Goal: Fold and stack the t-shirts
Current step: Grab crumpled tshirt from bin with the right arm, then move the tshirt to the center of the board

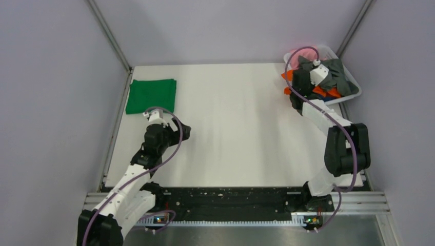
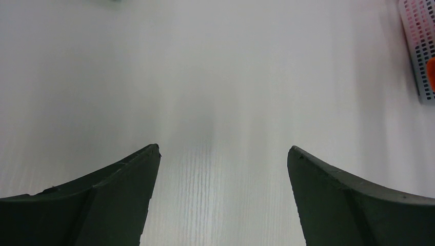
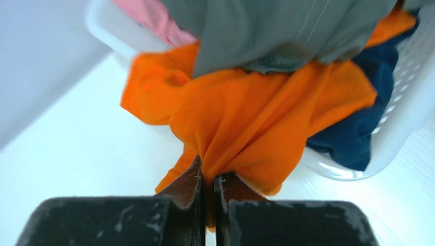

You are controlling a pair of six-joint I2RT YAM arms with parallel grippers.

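A folded green t-shirt lies flat at the table's far left. At the far right a white basket holds a heap of shirts: grey-green, orange, pink and navy. My right gripper is shut on a fold of the orange t-shirt, which hangs over the basket's rim under the grey-green shirt, beside the navy one and the pink one. My left gripper is open and empty above bare table, just below the green shirt.
Grey walls and metal posts close in the table on three sides. The basket's mesh side shows at the far right of the left wrist view. A black rail with the arm bases runs along the near edge.
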